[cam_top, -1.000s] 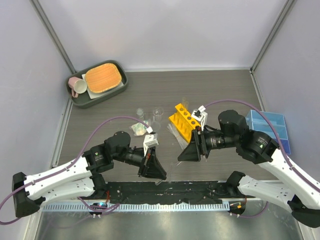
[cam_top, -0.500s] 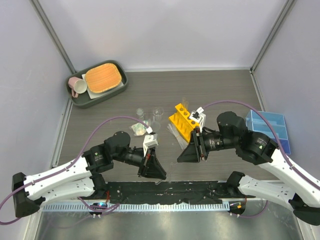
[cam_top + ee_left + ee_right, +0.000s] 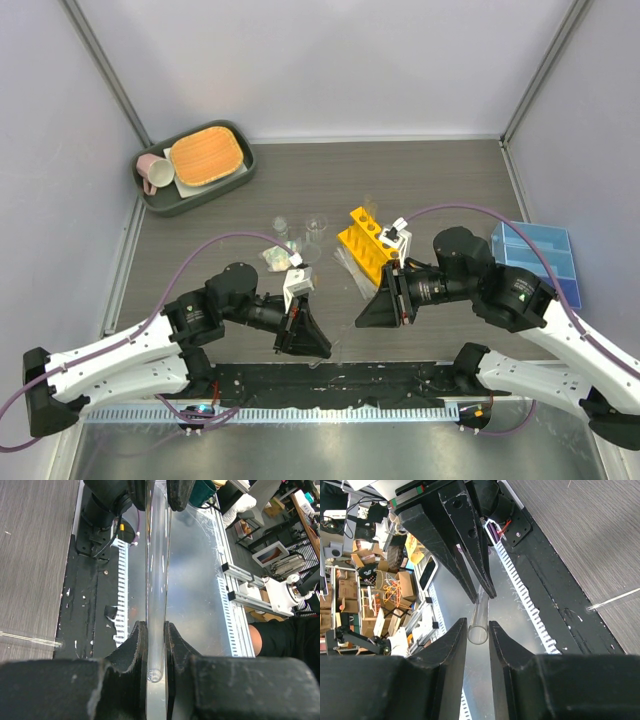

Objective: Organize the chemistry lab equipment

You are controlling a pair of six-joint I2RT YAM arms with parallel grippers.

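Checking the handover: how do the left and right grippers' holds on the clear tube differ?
Left gripper clamps the clear tube by its rounded closed end; right gripper closes around the open mouth. Left gripper points rightward, right gripper leftward. Only the left is shut on it.

The tube (image 3: 156, 580) is clear, the rack (image 3: 360, 247) yellow-orange, the tray (image 3: 530, 245) at three o'clock blue; at ten o'clock, an orange pad (image 3: 207, 155) and pink mug (image 3: 152, 172).
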